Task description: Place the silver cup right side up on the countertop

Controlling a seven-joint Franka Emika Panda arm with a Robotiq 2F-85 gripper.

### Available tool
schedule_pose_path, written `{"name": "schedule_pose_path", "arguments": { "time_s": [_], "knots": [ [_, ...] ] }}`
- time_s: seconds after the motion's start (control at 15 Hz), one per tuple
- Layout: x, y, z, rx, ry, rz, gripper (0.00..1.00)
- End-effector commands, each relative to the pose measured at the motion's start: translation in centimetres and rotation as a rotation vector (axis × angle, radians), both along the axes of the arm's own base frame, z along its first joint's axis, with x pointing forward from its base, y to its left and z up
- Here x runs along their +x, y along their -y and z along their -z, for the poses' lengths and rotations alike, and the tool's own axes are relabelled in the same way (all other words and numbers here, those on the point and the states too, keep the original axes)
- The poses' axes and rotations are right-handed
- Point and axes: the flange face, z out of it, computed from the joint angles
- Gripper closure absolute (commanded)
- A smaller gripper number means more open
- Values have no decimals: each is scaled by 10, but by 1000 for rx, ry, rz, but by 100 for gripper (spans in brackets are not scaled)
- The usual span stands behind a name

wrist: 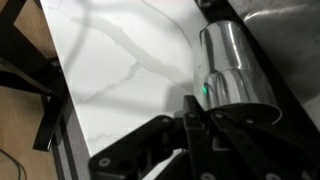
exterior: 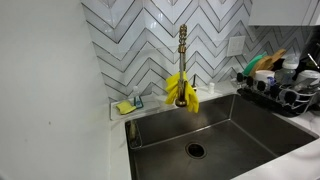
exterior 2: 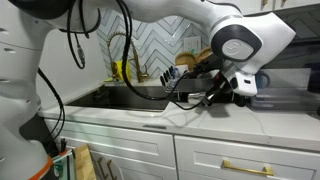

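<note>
Wrist view, left: bare countertop, pale with grey veining. Bottom centre: gripper clamped shut, fingertips pinching near rim of silver cup. Right: cup body on its side, shiny, stretching away from fingertips over the counter; unclear if resting on it. In an exterior view: sink left, arm low over counter right of it.

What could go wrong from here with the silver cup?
1. In the wrist view the gripper has its jaws shut, apparently on just the edge of the silver cup. A thin pinch on shiny metal could slip, or let the cup swing when lifted.
2. The cup looks to be on its side on the smooth countertop; if it slips free, it may roll away.
</note>
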Motion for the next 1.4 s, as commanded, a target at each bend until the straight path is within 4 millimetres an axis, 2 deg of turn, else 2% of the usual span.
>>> {"name": "schedule_pose_path", "arguments": {
  "time_s": [0.0,0.2,0.53,0.87,1.33],
  "knots": [
    [-7,-6,-32,-111,1,-76,98],
    [-14,-15,-61,-269,-5,-168,98],
    [-21,-38,-96,-532,77,-273,98],
    [-34,-63,-99,-777,198,-308,98],
    [-66,-82,-91,-963,279,-333,98]
  ]
}}
